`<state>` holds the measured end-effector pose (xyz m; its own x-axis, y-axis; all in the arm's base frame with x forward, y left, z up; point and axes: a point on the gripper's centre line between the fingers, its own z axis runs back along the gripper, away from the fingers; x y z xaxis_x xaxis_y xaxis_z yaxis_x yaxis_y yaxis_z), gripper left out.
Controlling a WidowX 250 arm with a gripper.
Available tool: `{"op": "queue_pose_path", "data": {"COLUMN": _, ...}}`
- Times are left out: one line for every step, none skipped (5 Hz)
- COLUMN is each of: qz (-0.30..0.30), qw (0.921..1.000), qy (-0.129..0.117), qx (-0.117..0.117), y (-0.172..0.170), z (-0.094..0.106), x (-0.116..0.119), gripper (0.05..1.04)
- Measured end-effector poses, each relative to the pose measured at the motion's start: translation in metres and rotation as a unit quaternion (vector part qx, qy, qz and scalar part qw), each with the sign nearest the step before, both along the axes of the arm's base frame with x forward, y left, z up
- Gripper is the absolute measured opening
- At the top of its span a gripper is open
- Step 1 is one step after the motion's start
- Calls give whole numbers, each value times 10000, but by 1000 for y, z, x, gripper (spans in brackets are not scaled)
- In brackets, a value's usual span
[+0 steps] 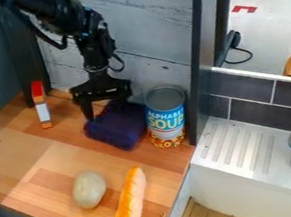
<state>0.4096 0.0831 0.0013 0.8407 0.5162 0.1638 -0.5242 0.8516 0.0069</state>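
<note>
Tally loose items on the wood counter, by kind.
Soup can: 1
Dark purple cloth: 1
Bread loaf: 1
Pale oval item: 1
Narrow orange-and-white item: 1
Total: 5

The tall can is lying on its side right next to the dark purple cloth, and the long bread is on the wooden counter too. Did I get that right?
Nearly! The can isn't on its side: the camera view shows it standing upright next to the dark purple cloth. The rest is right.
</note>
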Motion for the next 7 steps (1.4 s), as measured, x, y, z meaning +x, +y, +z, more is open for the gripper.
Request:
{"op": "queue_pose_path", "data": {"qz": 20, "qw": 10000, "qy": 35, "qx": 61, "y": 1, "z": -14, "x": 0, "gripper": 1000}}
{"op": "queue_pose_path", "data": {"qz": 52, "qw": 9999, "qy": 20, "qx": 105, "y": 2, "z": -19, "x": -4, "gripper": 1000}}
{"op": "queue_pose_path", "data": {"qz": 181, "qw": 9998, "qy": 17, "qx": 74, "y": 4, "z": -21, "x": -12, "gripper": 1000}}
{"op": "queue_pose_path", "data": {"qz": 353, "qw": 9991, "qy": 77, "qx": 235, "y": 12, "z": -20, "x": -29, "gripper": 1000}}
{"op": "queue_pose_path", "data": {"qz": 662, "qw": 9970, "qy": 211, "qx": 336, "y": 27, "z": -19, "x": -56, "gripper": 1000}}
{"op": "queue_pose_path", "data": {"qz": 1044, "qw": 9937, "qy": 277, "qx": 302, "y": 47, "z": -17, "x": -81, "gripper": 1000}}
{"op": "queue_pose_path", "data": {"qz": 1270, "qw": 9910, "qy": 292, "qx": 315, "y": 63, "z": -17, "x": -99, "gripper": 1000}}
